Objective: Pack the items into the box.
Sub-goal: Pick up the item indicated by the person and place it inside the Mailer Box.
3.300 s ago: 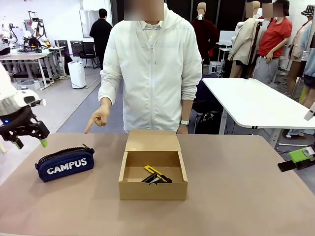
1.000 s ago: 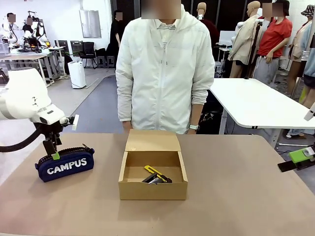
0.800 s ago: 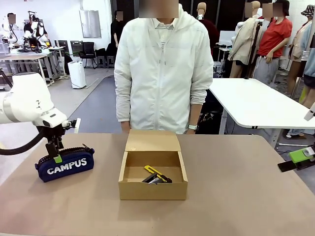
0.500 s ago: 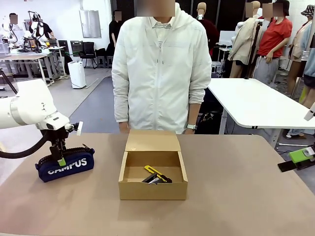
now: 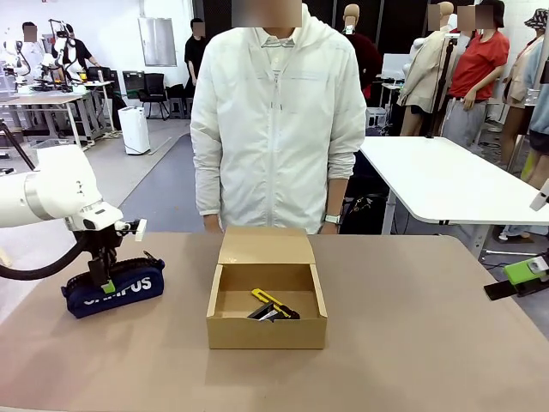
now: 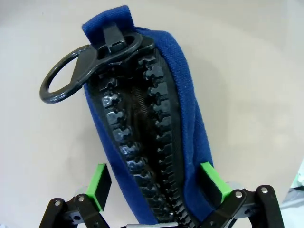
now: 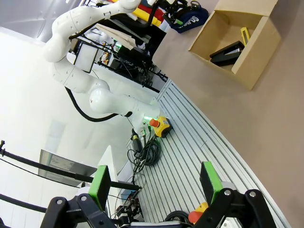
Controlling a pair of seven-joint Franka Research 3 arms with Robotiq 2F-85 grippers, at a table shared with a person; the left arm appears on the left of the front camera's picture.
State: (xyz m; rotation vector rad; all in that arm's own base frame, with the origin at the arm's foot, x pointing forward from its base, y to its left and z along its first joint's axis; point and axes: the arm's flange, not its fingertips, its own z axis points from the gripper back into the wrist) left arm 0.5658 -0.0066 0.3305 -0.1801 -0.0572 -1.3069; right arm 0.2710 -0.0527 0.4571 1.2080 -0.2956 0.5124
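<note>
The navy pouch [image 5: 129,289] lies at the table's left, zipper up. My left gripper [image 5: 107,280] has come down over it, covering part of the white lettering. In the left wrist view the pouch [image 6: 156,114] runs between my open fingers [image 6: 99,180]: one pad is against its cloth side, the other stands a little off the zipper side. The open brown box [image 5: 267,330] sits mid-table, with the yellow-and-black utility knife [image 5: 271,300] and the black stapler [image 5: 260,312] inside. My right gripper [image 5: 517,279] waits open at the table's right edge, nothing between its pads [image 7: 156,183].
A person in a white jacket [image 5: 276,129] stands at the far edge behind the box, hands low. The box's flap [image 5: 265,245] lies folded back toward the person. The right wrist view shows the box [image 7: 259,45] far off and the ribbed robot base [image 7: 199,156] below.
My left gripper has sunk down around the pouch and shifted slightly right, hiding more of the lettering. The person's pointing hand has dropped. The right arm has not moved.
</note>
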